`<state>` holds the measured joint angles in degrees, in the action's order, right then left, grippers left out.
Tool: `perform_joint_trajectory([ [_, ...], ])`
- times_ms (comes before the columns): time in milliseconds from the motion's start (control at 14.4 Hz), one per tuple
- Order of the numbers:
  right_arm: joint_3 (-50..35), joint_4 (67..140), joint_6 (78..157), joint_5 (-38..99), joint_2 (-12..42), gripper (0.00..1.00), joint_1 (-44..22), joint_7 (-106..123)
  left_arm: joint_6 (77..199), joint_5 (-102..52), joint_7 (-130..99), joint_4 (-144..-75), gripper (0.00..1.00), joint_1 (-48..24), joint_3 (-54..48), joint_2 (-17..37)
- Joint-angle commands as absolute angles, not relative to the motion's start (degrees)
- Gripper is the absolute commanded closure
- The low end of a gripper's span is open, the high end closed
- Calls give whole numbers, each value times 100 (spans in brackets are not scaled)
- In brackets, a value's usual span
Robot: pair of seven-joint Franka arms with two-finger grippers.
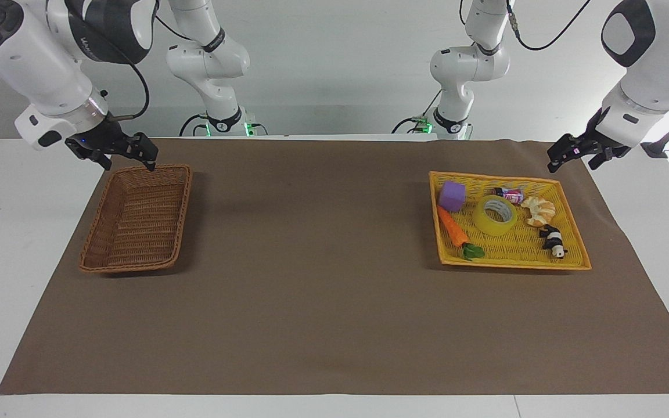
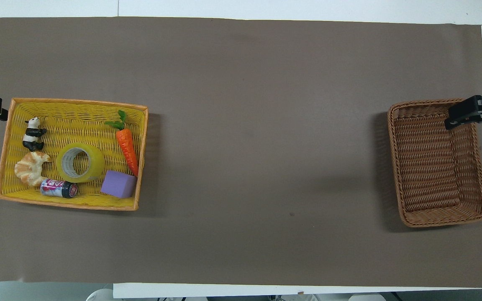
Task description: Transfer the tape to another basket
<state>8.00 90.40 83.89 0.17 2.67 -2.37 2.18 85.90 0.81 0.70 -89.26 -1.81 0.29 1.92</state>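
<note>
- The tape lies flat in the yellow tray, among a purple cube, toy carrot, croissant, small can and panda figure.
- The brown wicker basket sits toward the right arm's end.
- The right gripper hangs over that basket's rim.
- The left gripper hangs beside the tray.

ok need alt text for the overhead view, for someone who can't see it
A roll of yellow tape lies flat in a yellow tray basket at the left arm's end of a brown mat, among a panda, croissant, can, purple block and carrot. An empty brown wicker basket sits at the right arm's end, the right gripper over its corner.
</note>
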Motion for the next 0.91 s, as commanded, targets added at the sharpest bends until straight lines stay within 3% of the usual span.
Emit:
perform_joint_trajectory([
  [0,800,9220,8517,-26,123,0,-246,229,8657,53,149,-9105,0,-167,35,62],
  [279,800,9220,8517,-26,123,0,-246,229,8814,70,123,-9639,0,-54,53,-192],
  [557,800,9229,8517,-26,123,0,-246,229,10999,70,158,-12036,5,220,44,-975],
  [836,800,9229,8517,-26,123,0,-246,229,12040,70,176,-12778,6,228,44,-713],
])
